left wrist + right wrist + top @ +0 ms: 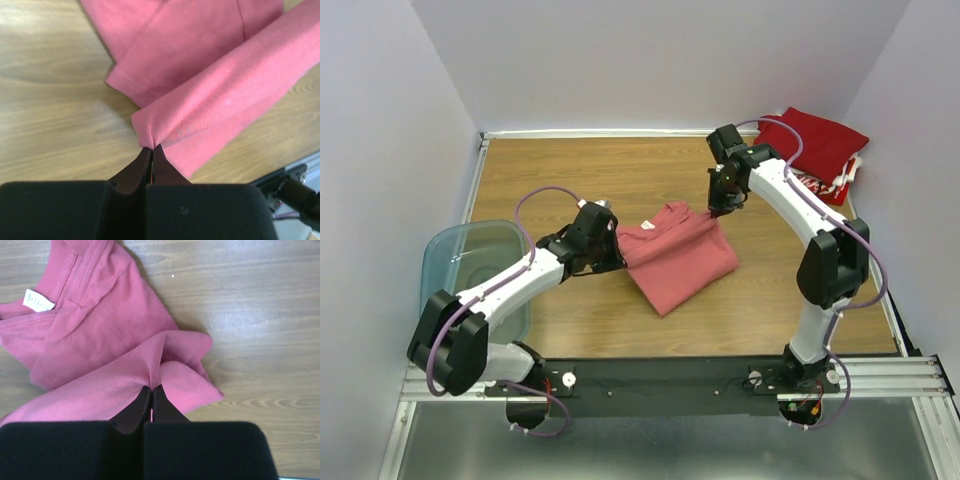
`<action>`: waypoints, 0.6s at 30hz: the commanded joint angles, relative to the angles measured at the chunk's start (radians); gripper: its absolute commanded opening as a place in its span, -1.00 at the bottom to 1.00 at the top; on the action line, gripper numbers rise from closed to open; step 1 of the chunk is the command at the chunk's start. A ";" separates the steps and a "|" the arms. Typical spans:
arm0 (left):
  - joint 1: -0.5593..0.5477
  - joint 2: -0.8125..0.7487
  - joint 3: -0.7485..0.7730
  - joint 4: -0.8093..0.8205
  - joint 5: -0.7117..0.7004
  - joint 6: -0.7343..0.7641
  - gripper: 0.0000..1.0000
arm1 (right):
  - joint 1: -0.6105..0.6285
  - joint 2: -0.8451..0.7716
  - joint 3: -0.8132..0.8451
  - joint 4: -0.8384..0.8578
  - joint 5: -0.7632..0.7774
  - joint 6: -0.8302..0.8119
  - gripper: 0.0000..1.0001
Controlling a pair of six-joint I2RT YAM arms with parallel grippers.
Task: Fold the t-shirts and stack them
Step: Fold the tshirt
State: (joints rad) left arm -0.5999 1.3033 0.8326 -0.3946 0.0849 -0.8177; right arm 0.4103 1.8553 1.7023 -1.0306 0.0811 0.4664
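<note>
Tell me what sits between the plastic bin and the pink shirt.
Top view: only the left arm crosses that stretch, above bare table, from the bin to the pink shirt. Its left claw is shut on the shirt's edge.

Robot lab: enclosed bench [580, 170], alu rails [890, 374]

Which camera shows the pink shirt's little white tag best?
The right wrist view: the white cloth tag looks big on the salmon-pink cloth shirt. Top view shows only a speck; left wrist view misses it.
</note>
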 commanded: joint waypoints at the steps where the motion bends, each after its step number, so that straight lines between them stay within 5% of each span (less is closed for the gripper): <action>1: 0.064 0.037 0.045 0.005 -0.008 0.066 -1.00 | -0.011 0.074 0.069 0.053 0.072 -0.025 -0.99; 6: 0.155 0.125 0.098 0.062 -0.013 0.084 -1.00 | -0.025 0.177 0.193 0.087 0.072 -0.009 -0.99; 8: 0.207 0.161 0.178 0.025 -0.042 0.092 -0.03 | -0.037 0.252 0.262 0.096 0.027 -0.014 -0.24; 10: 0.233 0.200 0.247 -0.012 -0.077 0.104 0.62 | -0.050 0.303 0.362 0.099 -0.016 -0.014 0.43; 11: 0.236 0.205 0.284 -0.027 -0.136 0.115 0.97 | -0.056 0.308 0.384 0.102 -0.036 -0.011 0.52; 13: 0.238 0.211 0.373 -0.049 -0.160 0.158 0.97 | -0.070 0.305 0.414 0.116 -0.075 -0.015 0.70; 18: 0.238 0.220 0.409 -0.058 -0.117 0.207 0.97 | -0.103 0.239 0.356 0.168 -0.185 -0.074 0.78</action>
State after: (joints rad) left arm -0.3576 1.5299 1.2411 -0.4149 -0.0185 -0.6701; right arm 0.3313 2.1521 2.0785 -0.9119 0.0006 0.4419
